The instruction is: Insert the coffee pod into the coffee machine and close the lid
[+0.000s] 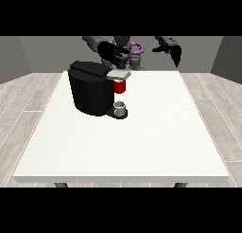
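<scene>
Coffee machine on the white table, both hands raised behind it.

The black coffee machine (90, 87) is seen on the white table (142, 142), left of centre; a red thing at the machine (120, 86) sits under its pale lid (118, 75); a grey thing (120, 107), not identifiable as the pod, stands on the base below; the hand at the view's left (112, 53) is held above the machine, fingers spread straight; the hand at the view's right (173, 50) is raised well apart, its fingers not readable.
</scene>
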`<state>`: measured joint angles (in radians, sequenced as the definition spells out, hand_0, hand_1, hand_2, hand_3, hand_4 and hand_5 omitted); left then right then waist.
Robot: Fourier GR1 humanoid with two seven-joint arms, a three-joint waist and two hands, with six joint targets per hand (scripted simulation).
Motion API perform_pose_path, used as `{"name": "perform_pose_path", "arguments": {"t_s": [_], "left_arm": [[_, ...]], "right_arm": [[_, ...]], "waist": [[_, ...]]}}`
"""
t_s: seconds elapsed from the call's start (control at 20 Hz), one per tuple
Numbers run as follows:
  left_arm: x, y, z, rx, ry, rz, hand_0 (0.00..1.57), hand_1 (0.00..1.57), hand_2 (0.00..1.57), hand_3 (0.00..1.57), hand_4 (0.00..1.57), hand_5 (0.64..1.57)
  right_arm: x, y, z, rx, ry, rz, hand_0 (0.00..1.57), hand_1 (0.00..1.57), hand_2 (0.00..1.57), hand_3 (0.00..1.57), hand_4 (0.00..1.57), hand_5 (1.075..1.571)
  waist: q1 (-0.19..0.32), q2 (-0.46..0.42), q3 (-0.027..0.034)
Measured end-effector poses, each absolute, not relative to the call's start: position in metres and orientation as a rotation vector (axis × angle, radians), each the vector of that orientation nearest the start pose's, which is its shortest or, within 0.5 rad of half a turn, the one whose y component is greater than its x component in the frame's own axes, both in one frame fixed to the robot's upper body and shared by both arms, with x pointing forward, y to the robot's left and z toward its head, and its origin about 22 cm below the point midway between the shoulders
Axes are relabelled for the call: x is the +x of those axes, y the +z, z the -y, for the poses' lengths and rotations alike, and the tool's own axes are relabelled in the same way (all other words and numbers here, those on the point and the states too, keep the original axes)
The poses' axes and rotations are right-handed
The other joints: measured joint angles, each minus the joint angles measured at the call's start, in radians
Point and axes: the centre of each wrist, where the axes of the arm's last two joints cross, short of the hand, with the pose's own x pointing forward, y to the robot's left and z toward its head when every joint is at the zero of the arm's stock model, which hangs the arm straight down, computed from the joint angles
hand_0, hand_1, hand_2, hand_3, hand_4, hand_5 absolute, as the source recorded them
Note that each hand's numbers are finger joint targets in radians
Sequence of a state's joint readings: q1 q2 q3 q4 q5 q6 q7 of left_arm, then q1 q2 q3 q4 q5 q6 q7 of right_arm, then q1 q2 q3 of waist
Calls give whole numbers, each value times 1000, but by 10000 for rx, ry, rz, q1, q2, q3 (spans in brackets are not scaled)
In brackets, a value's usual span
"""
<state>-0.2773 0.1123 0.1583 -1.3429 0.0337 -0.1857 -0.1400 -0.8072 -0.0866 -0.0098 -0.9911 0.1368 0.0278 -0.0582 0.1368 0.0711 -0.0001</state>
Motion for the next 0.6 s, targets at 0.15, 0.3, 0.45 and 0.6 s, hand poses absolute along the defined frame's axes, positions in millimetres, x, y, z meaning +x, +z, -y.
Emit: {"name": "perform_pose_path", "arguments": {"t_s": [0.15, 0.3, 0.45, 0.6], "left_arm": [[303, 18, -259, -806, -1369, 17546, 0, 0, 0, 0, 245, 1571], [300, 12, -253, -943, -1245, 17571, 0, 0, 0, 0, 192, 1571], [293, 0, -259, -806, -1069, 17226, 0, 0, 0, 0, 192, 1571], [286, -12, -269, -519, -763, 16822, 0, 0, 0, 0, 192, 1571]], "right_arm": [[405, 105, 147, 365, 4664, 18058, 0, 0, 0, 0, 132, 1571], [397, 94, 139, 1021, 4691, 18235, 0, 0, 0, 0, 352, 1571], [380, 71, 134, 1936, 4508, 18094, 0, 0, 0, 0, 286, 1571], [358, 45, 136, 2536, 3837, 17700, 0, 0, 0, 0, 157, 1571]], "waist": [[-43, -174, 0], [-205, -324, 2], [-492, -788, 1], [-866, -1263, -1]]}}
